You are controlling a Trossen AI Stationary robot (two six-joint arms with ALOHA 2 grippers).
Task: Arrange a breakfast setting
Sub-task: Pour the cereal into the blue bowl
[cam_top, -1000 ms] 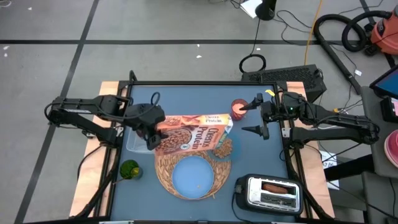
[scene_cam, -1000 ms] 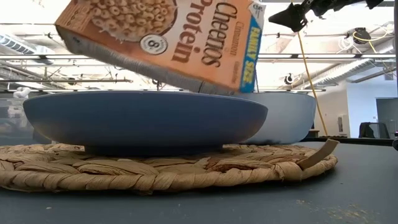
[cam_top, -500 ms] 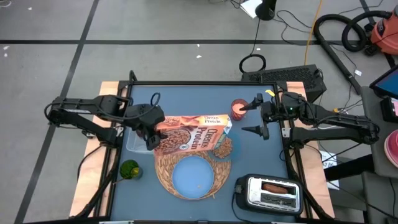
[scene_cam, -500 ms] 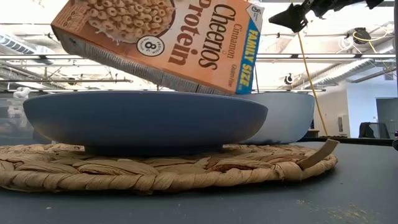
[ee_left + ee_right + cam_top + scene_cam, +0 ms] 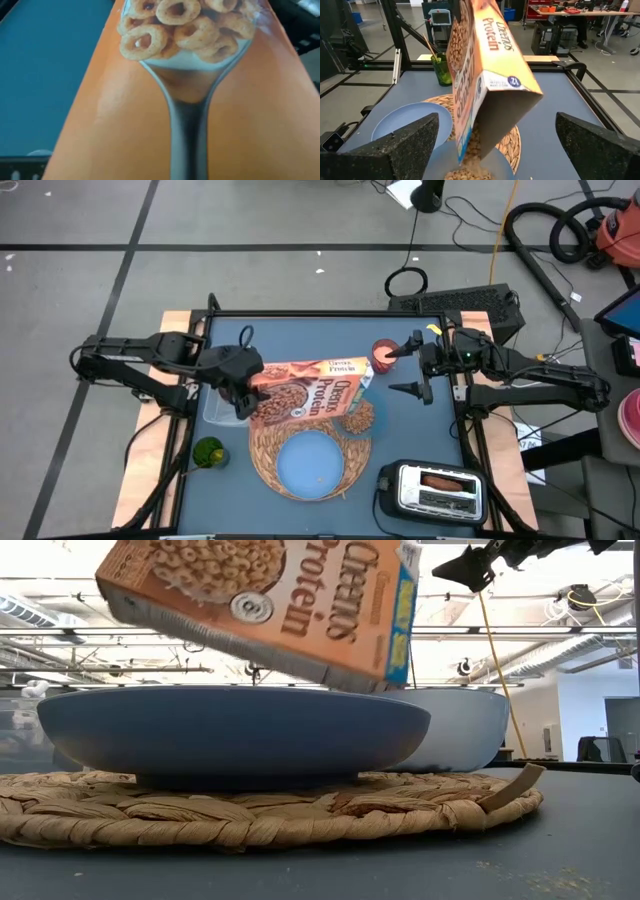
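Observation:
My left gripper [image 5: 243, 383] is shut on the orange-brown cereal box [image 5: 315, 390], which is tilted above the table. The box's open end [image 5: 507, 107] points down over the small blue bowl [image 5: 362, 418], and cereal lies in the bowl [image 5: 470, 172]. The bowl sits on the right part of the straw placemat [image 5: 265, 448], beside the light-blue plate [image 5: 310, 463]. My right gripper [image 5: 418, 368] is open and empty at the table's right, next to the small red item [image 5: 383, 355]. The gold spoon does not show. My left gripper holds the cereal box by its closed end [image 5: 262, 392], coming down at a slant from the table's left. The box fills the left wrist view [image 5: 190, 115] and hides the fingers. The box is lifted clear and slants, its open end lowest, above the bowl.
A chrome-and-black toaster [image 5: 432, 490] with a brown item in its slot stands at the near right. A green cup [image 5: 208, 452] stands at the near left, and a clear container [image 5: 214, 408] lies under the left gripper. Bare tabletop lies along the far edge.
My left gripper has turned the cereal box a little about its length. The box's open end has stayed over the bowl.

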